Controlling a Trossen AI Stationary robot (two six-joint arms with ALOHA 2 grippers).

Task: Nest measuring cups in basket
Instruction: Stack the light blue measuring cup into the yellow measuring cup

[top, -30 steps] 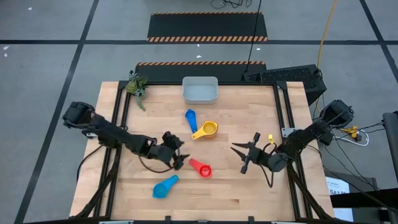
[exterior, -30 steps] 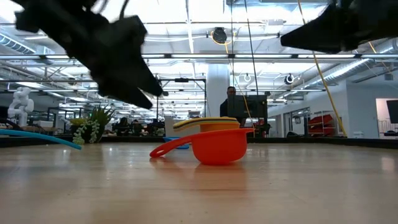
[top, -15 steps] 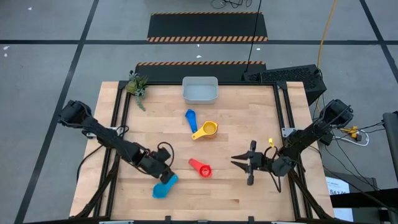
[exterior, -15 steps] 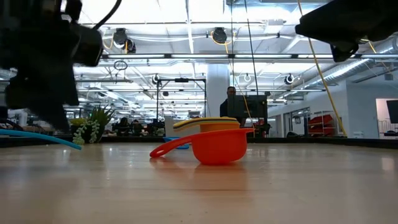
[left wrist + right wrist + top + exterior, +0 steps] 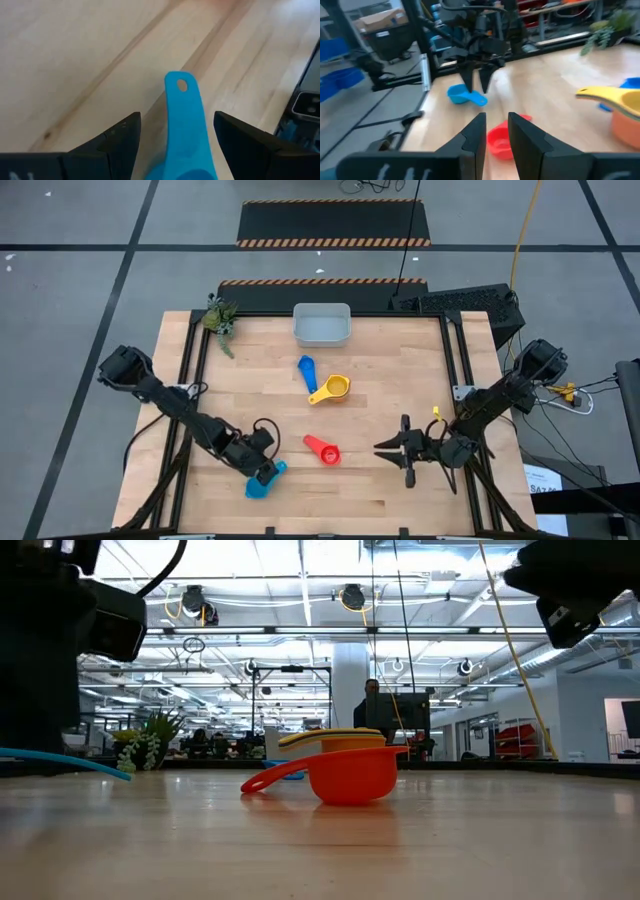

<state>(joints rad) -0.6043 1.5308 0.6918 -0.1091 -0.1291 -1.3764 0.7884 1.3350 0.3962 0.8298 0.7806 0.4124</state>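
The left end effector (image 5: 266,473) sits low over the near-left part of the wooden surface (image 5: 380,370), right on top of the light blue cup (image 5: 262,483). In the left wrist view its two fingers (image 5: 112,145) are spread apart with the light blue cup's handle (image 5: 187,125) running up between them. There's a visible gap on each side of the handle, so they straddle it without pinching it. The cup's bowl sits down between the finger bases, mostly cut off from sight.

Just to the right of that end effector lies the red cup (image 5: 323,449) on the surface, apart from everything else.

Further right, the right end effector (image 5: 400,452) hovers off the surface with nothing in it. Its fingers (image 5: 475,132) are close together with only a narrow slit between them, not quite touching. In the right wrist view the red cup (image 5: 501,140) sits just past those fingertips, and the light blue cup (image 5: 465,96) under the other arm shows beyond that.

Farther back from both end effectors, around mid-surface, the orange cup (image 5: 337,387) has a yellow cup (image 5: 322,393) sitting in it, handle poking out left. The blue cup (image 5: 307,371) lies right beside them, and I can't tell if it's touching.

At the far edge sits the pale basket (image 5: 322,325), well away from both end effectors, and it looks empty. A small plant (image 5: 219,318) stands at the far-left corner.
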